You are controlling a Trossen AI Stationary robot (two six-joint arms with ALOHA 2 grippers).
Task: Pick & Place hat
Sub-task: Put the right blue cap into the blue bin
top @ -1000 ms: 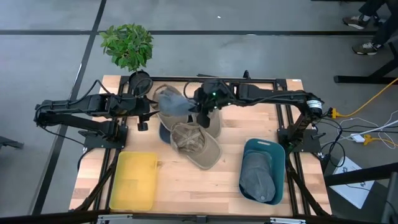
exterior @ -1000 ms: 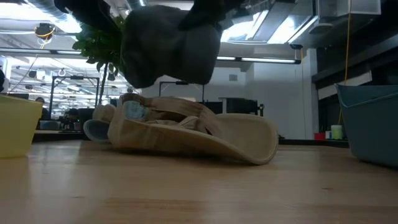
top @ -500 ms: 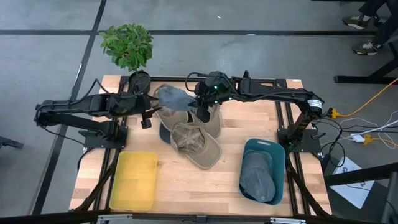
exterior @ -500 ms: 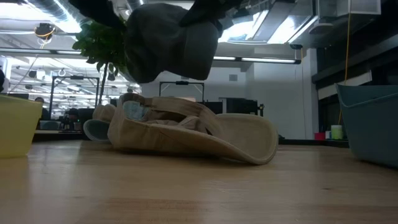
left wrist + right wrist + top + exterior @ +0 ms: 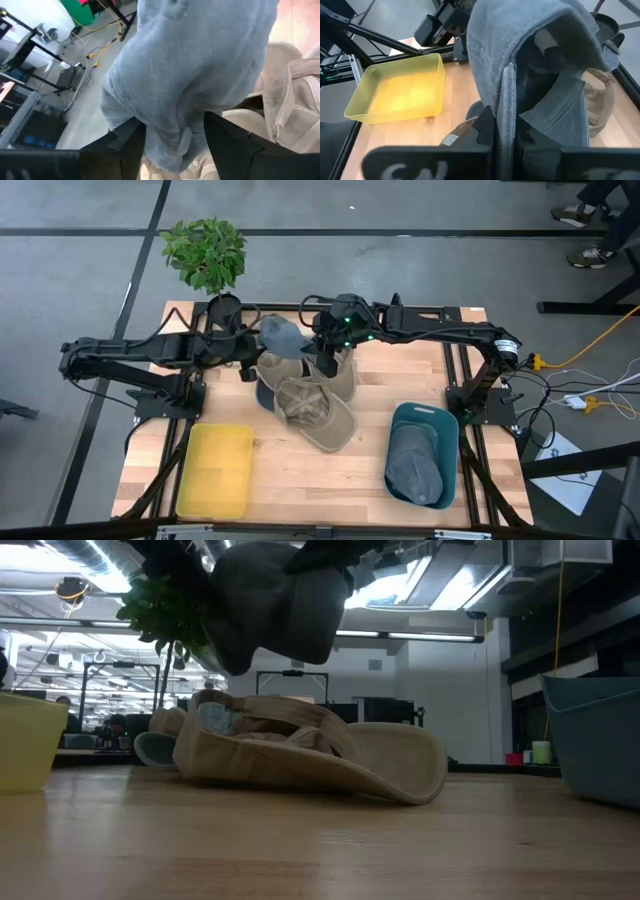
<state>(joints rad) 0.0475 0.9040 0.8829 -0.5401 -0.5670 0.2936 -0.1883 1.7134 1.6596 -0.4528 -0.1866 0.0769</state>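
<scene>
Wooden worktop (image 5: 400,385): we see right gripper (image 5: 322,350) fingers pinching grey cap (image 5: 283,335) above tan hats (image 5: 315,405); left gripper (image 5: 247,358) fingers spread beside it.

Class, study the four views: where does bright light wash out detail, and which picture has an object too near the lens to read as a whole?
Low view: ceiling lights glare, and the lifted grey cap reads dark against them. Left wrist view: the same cap fills the frame, soft and cropped.

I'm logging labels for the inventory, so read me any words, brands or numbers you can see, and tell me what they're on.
No text can be read with certainty.
White label on the right gripper: print too small to read.
Large pale letters on the right gripper's body: cut off by the picture's edge, unreadable.
Hats and bins: no visible print.
</scene>
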